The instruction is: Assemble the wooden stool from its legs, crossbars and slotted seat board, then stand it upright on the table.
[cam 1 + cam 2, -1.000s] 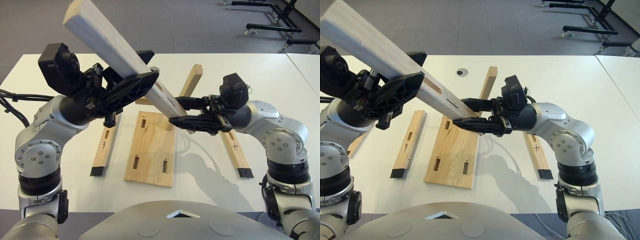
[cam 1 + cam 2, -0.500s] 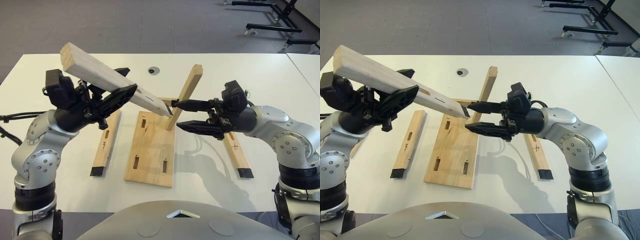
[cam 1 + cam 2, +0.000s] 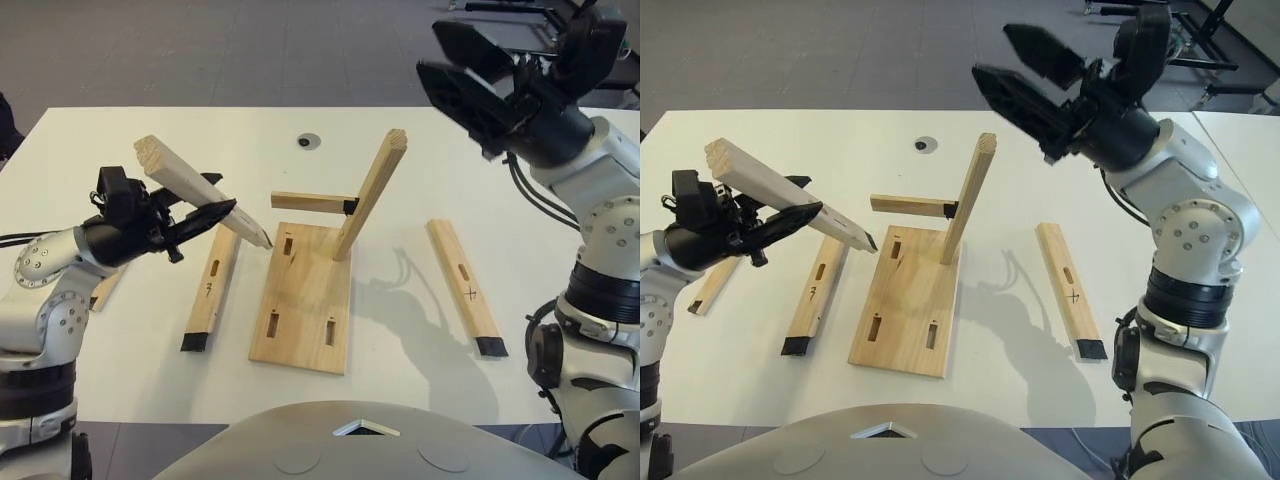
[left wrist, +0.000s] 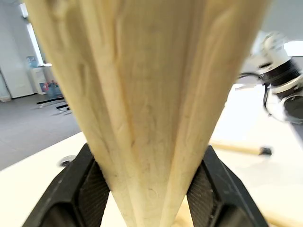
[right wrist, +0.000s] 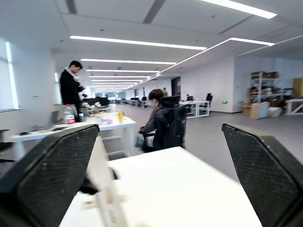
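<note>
As we look down from the head camera over both arms, a white tabletop [image 3: 420, 370] fills the middle of the frame. At centre left, the left end effector [image 3: 218, 200] is clamped on a wooden leg [image 3: 190, 180], its black fingers [image 4: 87, 187] pressing both sides of the wood. That leg slants through the air. Its pale cut end is toward the upper left and its dark tip points down and right, just beside the far left corner of the seat board [image 3: 300, 310]. We cannot tell whether the tip touches anything.

The seat board lies flat at the centre of the frame, with several narrow slots cut through it. A second leg [image 3: 372, 190] stands in the board's far right part, leaning toward the upper right. A crossbar [image 3: 308, 202] juts level from its middle toward the left, above the tabletop, its dark end against the leg.

A third leg [image 3: 210, 290] lies flat just left of the board, dark cap toward the lower edge. A fourth leg [image 3: 465, 288] lies flat well to the right of the board, its dark cap also toward the lower edge. A short wooden piece [image 3: 710, 285] lies at the far left, partly under the left arm.

In the upper right corner, the right end effector [image 3: 430, 46] is raised high above the tabletop, its two fingers [image 5: 47, 170] spread wide apart.
</note>
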Robot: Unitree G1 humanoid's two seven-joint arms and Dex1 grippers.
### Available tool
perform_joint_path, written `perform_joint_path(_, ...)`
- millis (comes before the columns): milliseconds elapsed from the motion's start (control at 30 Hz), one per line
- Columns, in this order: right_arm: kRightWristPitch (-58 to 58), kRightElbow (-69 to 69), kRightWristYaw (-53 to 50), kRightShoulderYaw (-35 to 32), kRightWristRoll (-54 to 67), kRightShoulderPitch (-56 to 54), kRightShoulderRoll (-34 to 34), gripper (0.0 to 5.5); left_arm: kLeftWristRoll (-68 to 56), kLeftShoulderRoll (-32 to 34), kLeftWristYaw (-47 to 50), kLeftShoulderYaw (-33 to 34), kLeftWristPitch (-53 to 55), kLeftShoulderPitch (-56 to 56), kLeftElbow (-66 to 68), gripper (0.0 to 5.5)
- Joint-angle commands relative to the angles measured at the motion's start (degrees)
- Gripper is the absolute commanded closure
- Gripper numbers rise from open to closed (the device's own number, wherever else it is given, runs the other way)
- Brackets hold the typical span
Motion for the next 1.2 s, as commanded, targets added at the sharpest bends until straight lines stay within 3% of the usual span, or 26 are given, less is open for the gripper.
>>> perform_joint_path(33, -3.5, 2.8, -2.8, 4.2, -8.0, -1.6, 2.7, 0.71, 7.9, -3.4, -1.7, -4.1, -9.8, -4.1, 7.4, 3.47)
perform_joint_path(300, -3.7, 2.2, -1.9, 5.5, -10.4, -0.5, 4.9, 0.71, 9.3, -6.3, -5.5, -8.1, -15.0, -2.8, 7.6, 3.47)
perform_joint_path(633, -3.2, 2.9, 0.2, 6.5, -11.7, -0.5, 5.0, 0.71, 4.2, -10.0, -6.9, -3.4, -19.9, -3.4, 10.1, 3.47)
perform_joint_path(833, -2.7, 4.1, 1.5, 6.6, -11.9, -1.8, 4.5, 0.71, 4.3, -9.8, -11.0, -5.7, -18.3, -0.3, 11.9, 3.47)
perform_joint_path(1200, 2.4, 5.1, 3.3, 6.6, -10.3, -4.0, 2.9, 0.71, 9.2, -10.0, -13.5, -10.5, -20.6, -9.1, 16.2, 3.47)
